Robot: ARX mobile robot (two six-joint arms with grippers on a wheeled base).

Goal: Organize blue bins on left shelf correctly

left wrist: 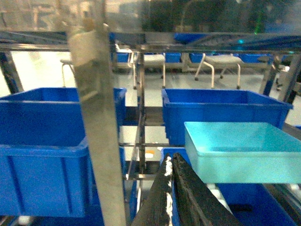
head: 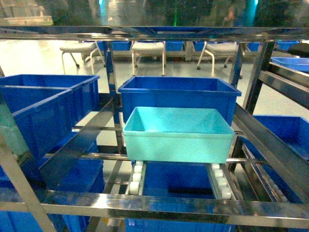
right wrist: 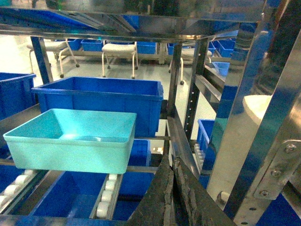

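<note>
With both claws pressed together and holding nothing, the left gripper [left wrist: 172,162] and right gripper [right wrist: 172,165] sit short of the turquoise bin [head: 178,133] resting empty on the shelf's roller rails [head: 136,177], so reaching it looks next.

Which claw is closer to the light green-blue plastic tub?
Left, probably. The left gripper is by the turquoise plastic tub, at its left corner; the right gripper is further off its right side.
</note>
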